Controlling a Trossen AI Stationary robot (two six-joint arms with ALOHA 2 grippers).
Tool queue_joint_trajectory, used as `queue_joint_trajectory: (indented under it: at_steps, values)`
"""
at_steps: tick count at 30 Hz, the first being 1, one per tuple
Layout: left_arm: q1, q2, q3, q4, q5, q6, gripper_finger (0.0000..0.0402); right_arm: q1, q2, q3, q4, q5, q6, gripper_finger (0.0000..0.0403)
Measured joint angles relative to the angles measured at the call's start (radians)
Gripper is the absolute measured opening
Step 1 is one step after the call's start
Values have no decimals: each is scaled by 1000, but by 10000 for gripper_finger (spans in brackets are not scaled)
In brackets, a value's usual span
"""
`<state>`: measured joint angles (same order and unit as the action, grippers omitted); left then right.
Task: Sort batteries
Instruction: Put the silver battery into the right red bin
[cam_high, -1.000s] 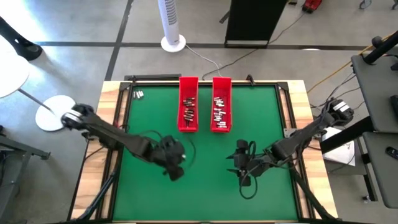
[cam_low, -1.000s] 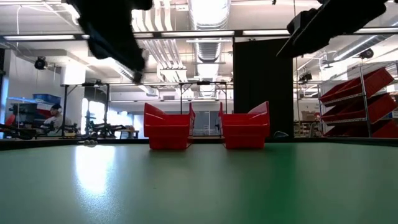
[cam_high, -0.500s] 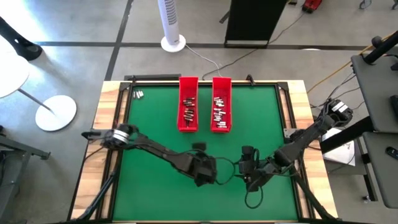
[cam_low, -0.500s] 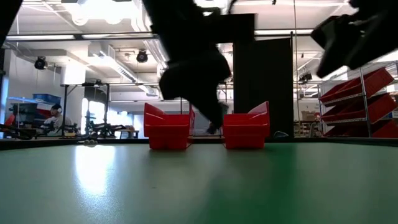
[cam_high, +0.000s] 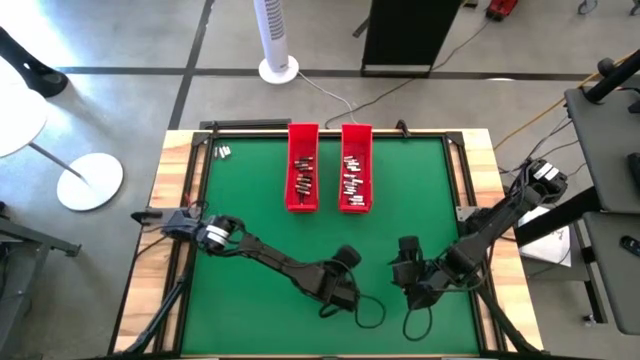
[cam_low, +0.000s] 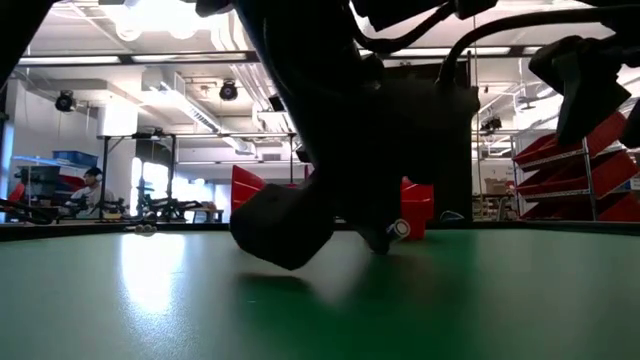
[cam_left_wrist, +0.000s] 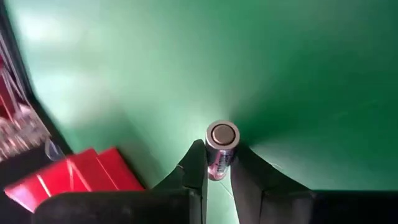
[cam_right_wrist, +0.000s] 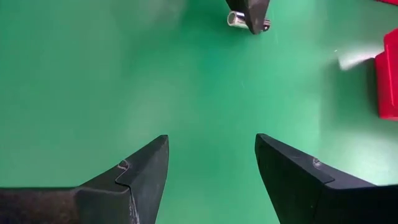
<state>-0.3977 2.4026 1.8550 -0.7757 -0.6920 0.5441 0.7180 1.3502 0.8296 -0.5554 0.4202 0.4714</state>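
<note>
My left gripper (cam_high: 347, 262) hangs low over the green mat's near middle, shut on one silvery battery (cam_left_wrist: 221, 148), which also shows in the low view (cam_low: 398, 229) and the right wrist view (cam_right_wrist: 235, 18). To its right my right gripper (cam_high: 405, 258) stands open over bare mat (cam_right_wrist: 211, 155), nothing between its fingers. Two long red trays (cam_high: 303, 168) (cam_high: 355, 168) lie side by side at the far middle, each with several batteries in it. A few loose batteries (cam_high: 221, 152) lie on the mat at the far left corner. My left gripper pinches the battery's round side (cam_left_wrist: 217, 167) between its two fingertips. The fingers slant down from the table's left. One flat end (cam_left_wrist: 222, 134) sticks out past the fingertips. The battery sits close above the mat; whether it touches the mat, I cannot tell.
A raised dark frame (cam_high: 196, 180) runs round the green mat. In the low view the left arm (cam_low: 320, 130) hides most of the red trays (cam_low: 252, 185). Bare mat lies to the left and along the near edge (cam_high: 250, 320).
My left gripper has swung from the near left toward the table's right and come down close to the mat, rolling about its own line, shut all the while. My right gripper has drifted a little toward the right and near edges.
</note>
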Motion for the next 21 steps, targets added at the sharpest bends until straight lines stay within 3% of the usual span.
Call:
queue_joint_trajectory:
  at_steps: [7,12,17,21]
  values:
    - [-5,-4,-6,1,49,194,31,-14,0,-4,24,2,-5,238]
    - [-5,-4,6,-10,90,284,91,-40,0,-4,29,3,-15,244]
    - [-3,-2,38,-19,108,289,144,-61,0,-4,38,1,-45,241]
    - [-8,-7,101,-82,147,174,165,-71,0,-8,38,1,-89,241]
